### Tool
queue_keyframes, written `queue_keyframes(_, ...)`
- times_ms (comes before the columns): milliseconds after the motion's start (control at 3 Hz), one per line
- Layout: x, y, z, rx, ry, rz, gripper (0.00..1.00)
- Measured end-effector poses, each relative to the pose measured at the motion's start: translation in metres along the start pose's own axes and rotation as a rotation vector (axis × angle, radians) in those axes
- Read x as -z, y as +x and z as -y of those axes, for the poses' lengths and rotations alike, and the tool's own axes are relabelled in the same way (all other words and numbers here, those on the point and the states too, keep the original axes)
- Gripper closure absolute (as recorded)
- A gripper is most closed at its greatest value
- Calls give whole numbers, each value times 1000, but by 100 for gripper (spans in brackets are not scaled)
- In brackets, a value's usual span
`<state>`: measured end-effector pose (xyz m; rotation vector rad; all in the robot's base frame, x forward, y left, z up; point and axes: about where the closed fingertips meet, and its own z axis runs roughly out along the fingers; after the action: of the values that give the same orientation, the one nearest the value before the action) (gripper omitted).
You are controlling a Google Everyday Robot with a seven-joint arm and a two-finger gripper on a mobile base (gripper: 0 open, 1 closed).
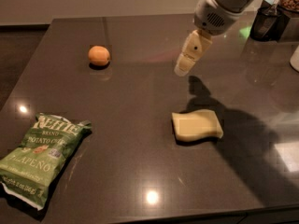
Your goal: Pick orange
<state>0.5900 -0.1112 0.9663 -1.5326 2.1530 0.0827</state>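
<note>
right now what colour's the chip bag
The chip bag is green with white lettering, in the camera view; the gripper hovers right of the orange.

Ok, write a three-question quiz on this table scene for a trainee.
1. True or false: the gripper hangs above the table, to the right of the orange in the picture and apart from it.
2. Where on the table does the bag lie? A: front left. B: back right. C: centre.
3. Fill in: the pale yellow thing lying nearer the camera than the gripper is a ___.
Key: 1 true; 2 A; 3 sponge.
</note>
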Motion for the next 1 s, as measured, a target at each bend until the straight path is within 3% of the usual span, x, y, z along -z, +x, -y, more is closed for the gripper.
queue_keyframes(1000, -87, -77, 22, -123, 37, 138, 0)
